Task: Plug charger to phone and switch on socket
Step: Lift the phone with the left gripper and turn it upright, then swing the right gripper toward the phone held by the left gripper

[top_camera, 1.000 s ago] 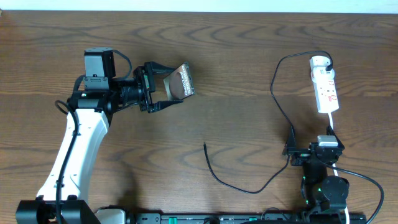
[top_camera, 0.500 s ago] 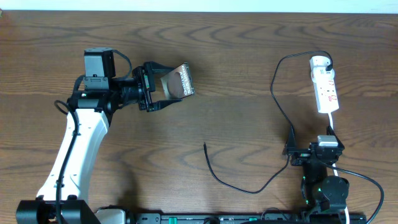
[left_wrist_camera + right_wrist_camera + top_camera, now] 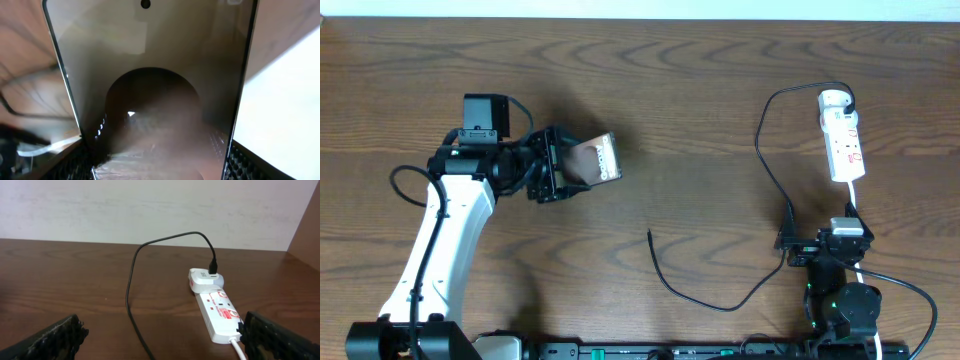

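Fingers (image 3: 239, 169) of the left gripper (image 3: 572, 166) are closed across the width of the phone (image 3: 601, 157), one pad on each long edge, so that the slab is pinched and not merely cradled. The phone is held over the left half of the table (image 3: 700, 60), tilted, and appears to be lifted clear of the wood. It is to be treated as a rigid, fairly light slab with a glossy face: slippery under the pads, liable to scratch or crack if dropped, and best gripped by the edges only, as is done at present. In the left wrist view the camera hole (image 3: 145, 4) lies at the far end, so the charging port is judged to be at the end nearest the gripper body, where access may be restricted. The charger (image 3: 128, 290) is a thin, limp black cable; its plug (image 3: 650, 234) lies on the table, well apart from the phone. The cable should be taken just behind the plug, since a hold further back would probably let the tip droop. No container is present; the only receptacle is the socket (image 3: 845, 140), lying at the right rear of the table, whose far outlet is occupied by the white adapter (image 3: 205, 280) of the charger. The switch position cannot be told. The right gripper (image 3: 160, 332) is parked near the front edge, its fingers spread fully with nothing between them.
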